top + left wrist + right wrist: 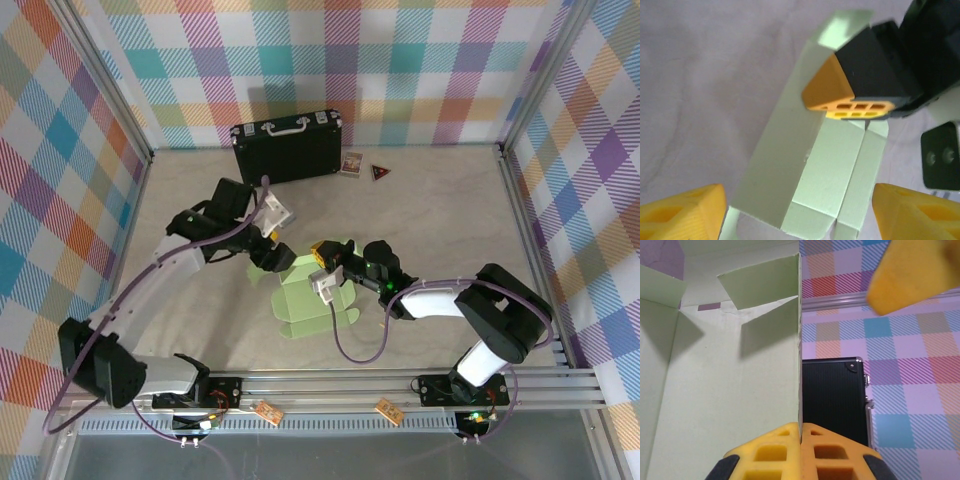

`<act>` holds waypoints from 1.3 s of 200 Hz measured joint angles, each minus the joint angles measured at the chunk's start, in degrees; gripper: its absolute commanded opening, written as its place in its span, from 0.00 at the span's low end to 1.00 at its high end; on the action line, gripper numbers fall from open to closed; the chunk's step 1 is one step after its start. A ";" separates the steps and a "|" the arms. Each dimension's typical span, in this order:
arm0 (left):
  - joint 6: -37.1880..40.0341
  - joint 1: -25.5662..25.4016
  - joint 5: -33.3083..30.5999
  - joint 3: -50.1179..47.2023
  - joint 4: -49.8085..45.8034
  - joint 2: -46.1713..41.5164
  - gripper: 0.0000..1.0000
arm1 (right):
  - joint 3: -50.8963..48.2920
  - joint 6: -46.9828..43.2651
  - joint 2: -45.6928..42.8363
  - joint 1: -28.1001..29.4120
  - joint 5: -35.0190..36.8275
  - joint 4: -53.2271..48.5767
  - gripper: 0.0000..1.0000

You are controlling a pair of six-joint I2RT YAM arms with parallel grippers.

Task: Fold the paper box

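Pale-green creased paper box [300, 315], flaps up — panel between closed right fingers [765, 456], left fingers [682, 212] wide.

Paper box [300, 318] in front of suitcase [288, 150]

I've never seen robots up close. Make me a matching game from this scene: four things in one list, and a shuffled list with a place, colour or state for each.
Things:
1. paper box
2. black case
3. left gripper
4. right gripper

Descriptions:
A. pinched shut on thin card
B. upright on its edge, at the back
C. fingers wide apart
D. pale green, partly folded, mid-scene

Pairs: 1-D, 2-B, 3-C, 4-A
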 measured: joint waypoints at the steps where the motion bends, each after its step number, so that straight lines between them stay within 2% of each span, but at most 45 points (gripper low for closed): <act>1: 0.39 0.00 0.04 0.24 -0.26 0.37 0.76 | 0.00 -0.02 0.00 0.00 0.00 0.09 0.00; 41: 9.14 0.09 1.51 4.76 -7.48 8.26 0.76 | -0.46 -0.09 0.00 0.00 0.02 0.59 0.00; 94: 13.90 0.26 1.16 7.17 -12.13 10.82 0.75 | -0.59 -0.11 0.00 0.00 0.04 0.55 0.00; 186: 16.06 1.22 -3.02 7.15 -12.98 13.55 0.69 | -0.59 -0.15 0.07 0.00 0.17 -1.14 0.00; 260: 16.74 1.20 -4.87 7.13 -12.55 14.99 0.59 | -0.59 -0.31 0.07 0.00 0.48 -1.62 0.00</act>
